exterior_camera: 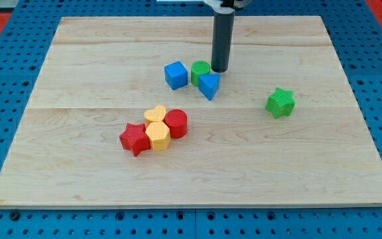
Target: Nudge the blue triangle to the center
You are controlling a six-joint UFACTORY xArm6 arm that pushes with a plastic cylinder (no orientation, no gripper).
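The blue triangle (pixel 209 85) lies on the wooden board (pixel 297 153), a little above and right of the board's middle. My tip (pixel 219 70) stands just above and to the right of it, close to its top edge and beside the green cylinder (pixel 200 70). The green cylinder touches the triangle's upper left side. A blue cube (pixel 176 75) sits left of the green cylinder.
A green star (pixel 280 102) lies to the right. Below and left of the middle is a cluster: a red star (pixel 135 139), a yellow hexagon (pixel 158 136), a yellow heart (pixel 155 115) and a red cylinder (pixel 176 123).
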